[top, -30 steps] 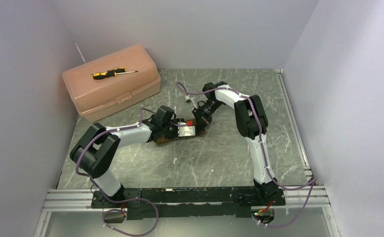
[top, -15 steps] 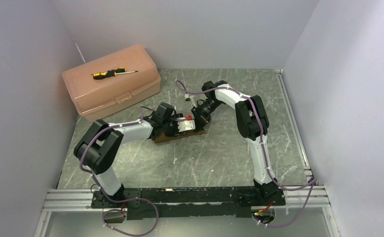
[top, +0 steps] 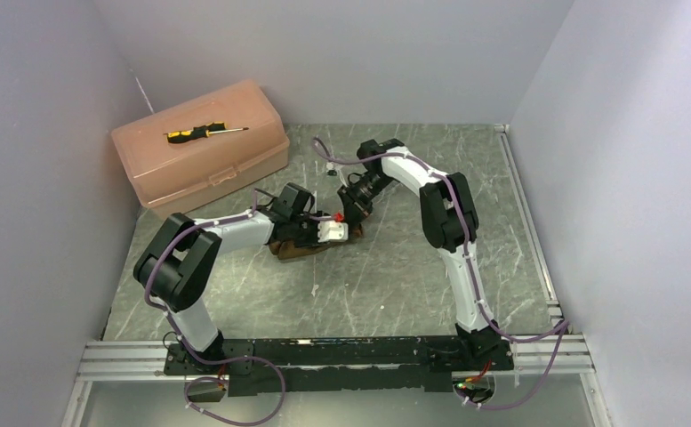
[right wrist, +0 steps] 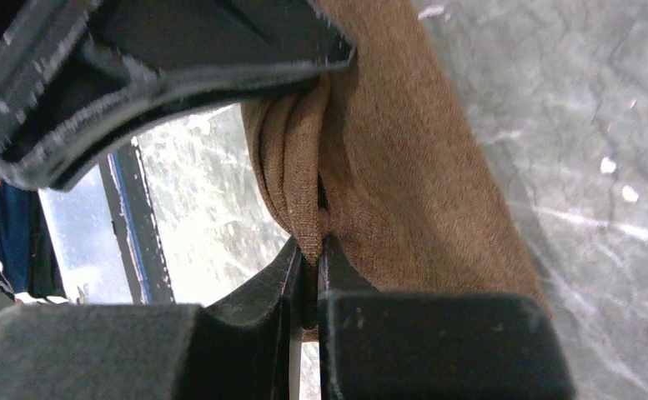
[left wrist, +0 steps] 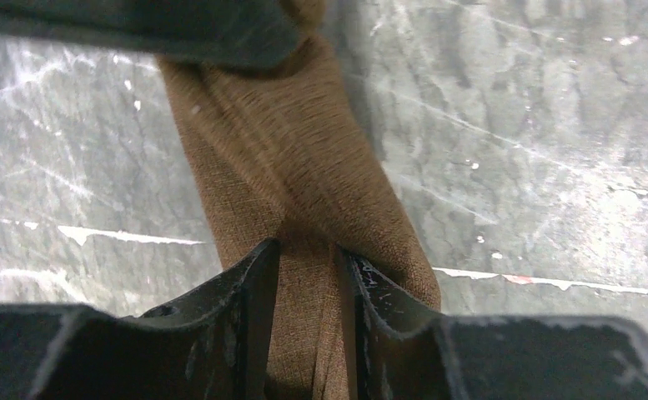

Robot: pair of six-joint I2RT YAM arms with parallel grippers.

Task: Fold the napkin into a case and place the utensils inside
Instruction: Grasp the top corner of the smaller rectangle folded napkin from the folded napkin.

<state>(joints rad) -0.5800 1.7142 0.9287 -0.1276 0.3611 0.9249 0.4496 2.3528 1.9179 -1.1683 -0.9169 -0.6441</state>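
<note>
The dark brown napkin (top: 293, 248) lies bunched on the grey table, mid-left, mostly under my left wrist. In the left wrist view the napkin (left wrist: 303, 175) runs away from me as a narrow band. My left gripper (left wrist: 305, 262) is shut on its near end, and a pinched fold fills the gap between the fingers. My right gripper (right wrist: 310, 260) is shut on a thin folded edge of the napkin (right wrist: 404, 183). From above, the left gripper (top: 328, 233) and right gripper (top: 352, 210) sit close together over the cloth. The utensils are out of view.
A pink plastic box (top: 235, 165) stands at the back left with a yellow-and-black screwdriver (top: 201, 133) on its lid. White walls close in the left, back and right sides. An aluminium rail (top: 110, 360) carrying both arm bases runs along the near edge.
Both grippers have shifted slightly left and away from the bases, drawing closer together. The left jaws have narrowed onto the cloth. The napkin looks shorter and more bunched than half a second ago.
</note>
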